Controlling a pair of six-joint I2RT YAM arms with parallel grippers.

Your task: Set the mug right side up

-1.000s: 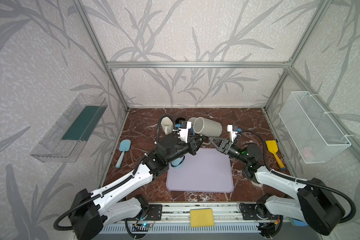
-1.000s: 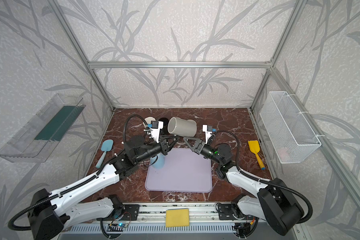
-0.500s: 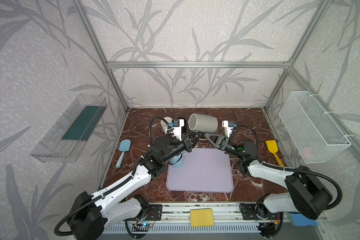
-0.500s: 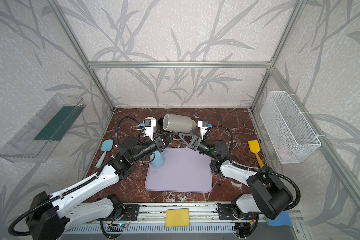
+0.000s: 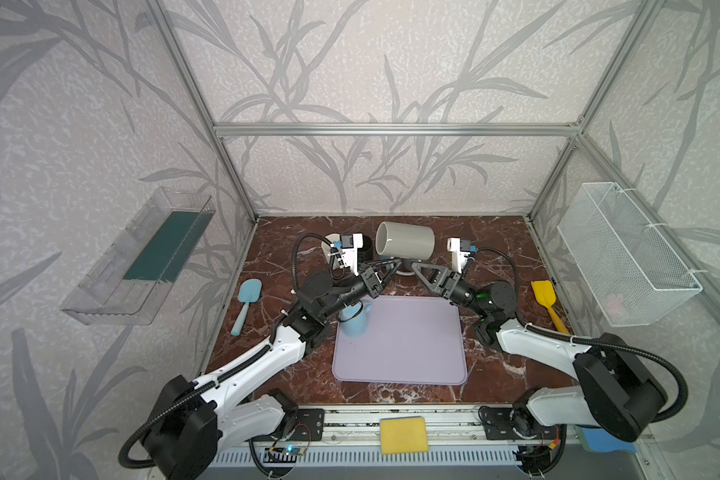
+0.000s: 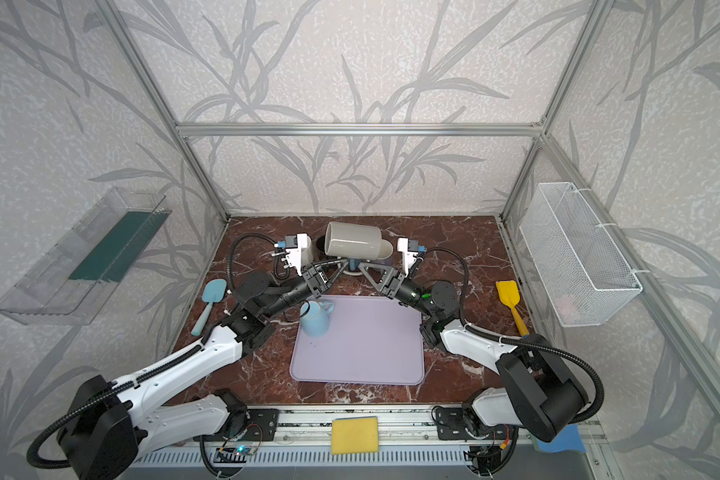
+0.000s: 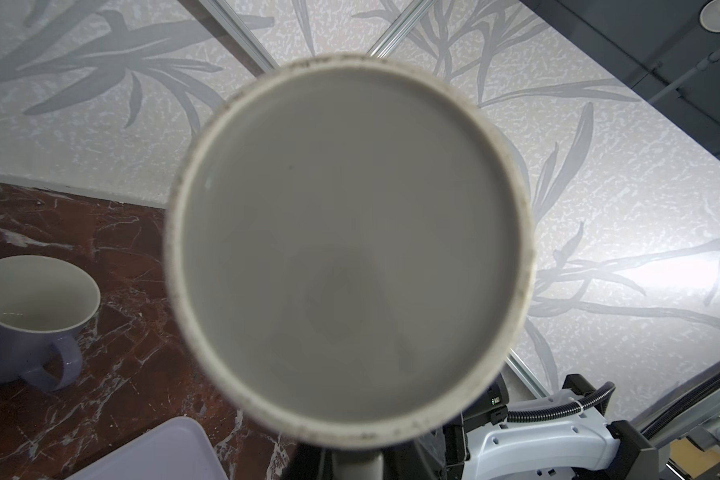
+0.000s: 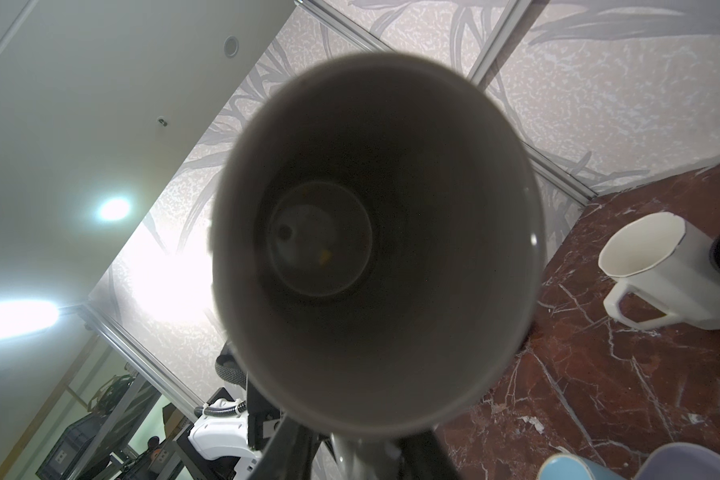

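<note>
One grey mug (image 5: 406,245) hangs in the air on its side, upper ctr of both top views (image 6: 356,243), above the back of the bench (image 5: 495,237) & clear of it. Its open mouth faces frame-right and the handle points down.

The left end effector (image 5: 393,262) reaches up from lower left, jaws narrowed & clenched on the handle under the mug body. The right end effector (image 5: 414,264) meets it from the right w/ its tips at the same handle, just beside the left's. Can't tell if it's gripping or only flanking, since contact is hidden under the mug.

In the left wrist view the mug (image 7: 346,249) fills the ctr as a round speckled base w/ a pale middle. In the right wrist view it (image 8: 375,241) is dark & backlit, handle stub at the bottom edge.

- **Back of bench:** a white mug (image 8: 657,274), a black mug (image 5: 366,251) & a purple mug (image 7: 30,320) all stand mouth up.
- **Mid-frame:** a lilac mat (image 5: 400,345) lies flat. A light-blue mug (image 5: 354,322) stands mouth up at its upper-left corner, partly under the left arm.
- **Sides:** a blue spatula (image 5: 246,303) lies left of the mat and a yellow spatula (image 5: 547,297) lies right, both well apart from it.
- **Bottom ctr:** a yellow sponge (image 5: 404,434) sits on the front rail.
- **Walls:** a wire basket (image 5: 624,257) hangs on the right wall and a clear tray (image 5: 142,257) on the left wall.
</note>
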